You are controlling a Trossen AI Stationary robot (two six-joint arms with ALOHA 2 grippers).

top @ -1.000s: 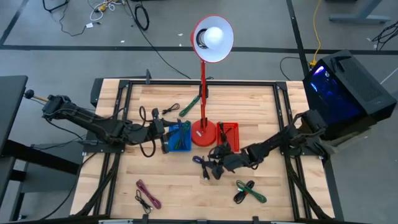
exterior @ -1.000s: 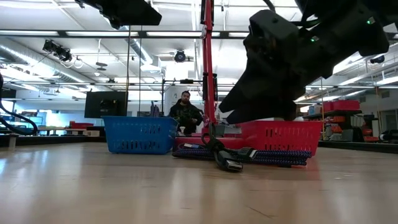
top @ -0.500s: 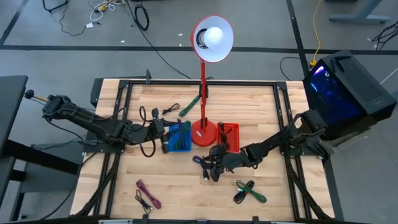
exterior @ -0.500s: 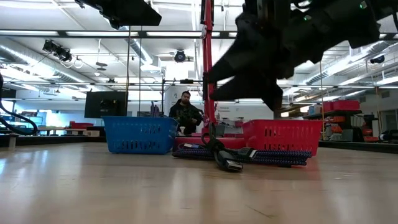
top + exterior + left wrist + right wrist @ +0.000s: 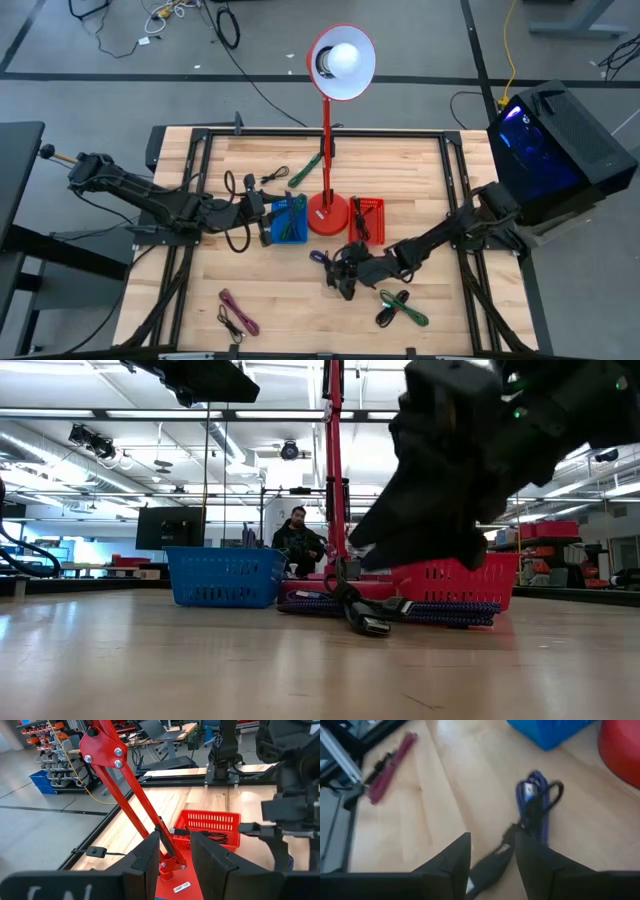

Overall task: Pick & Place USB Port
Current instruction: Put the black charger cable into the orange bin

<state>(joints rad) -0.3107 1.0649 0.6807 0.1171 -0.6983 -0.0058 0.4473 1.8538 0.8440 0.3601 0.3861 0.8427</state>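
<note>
- Left gripper (image 5: 262, 213) hangs just beside the blue basket (image 5: 289, 220) on the left half of the table (image 5: 260, 290); in its wrist view its two dark fingers (image 5: 150, 860) stand a narrow gap apart with nothing between them.
- Beyond those fingers rise the red lamp arm (image 5: 131, 790) and its base, which carries a small white label (image 5: 181, 886) with the word LAMP.
- Farther left and toward the table's front edge lies a maroon cable bundle (image 5: 238, 311), with a black cable just beside it.
- Behind the blue basket, toward the far edge, lie a black cable (image 5: 248, 186) and a green cable (image 5: 305, 171).
- The red desk lamp (image 5: 328, 212) stands at mid-table between the blue basket and the red basket (image 5: 366, 217), its lit shade over the far edge.
- The USB cable (image 5: 330, 266), a black cord, lies across a coiled blue-purple braided cord on the wood in front of the lamp base, between the two baskets in the low view (image 5: 340, 605).
- Right gripper (image 5: 343, 281) hovers just over that cable's near end; its fingers (image 5: 454, 862) are parted, with a dark plug (image 5: 492, 862) showing in the gap, and whether they touch it cannot be told.
- A green-and-black cable bundle (image 5: 398, 306) lies just beside the right arm, toward the front edge.
- A seated person (image 5: 300, 542) shows in the room behind the table.
</note>
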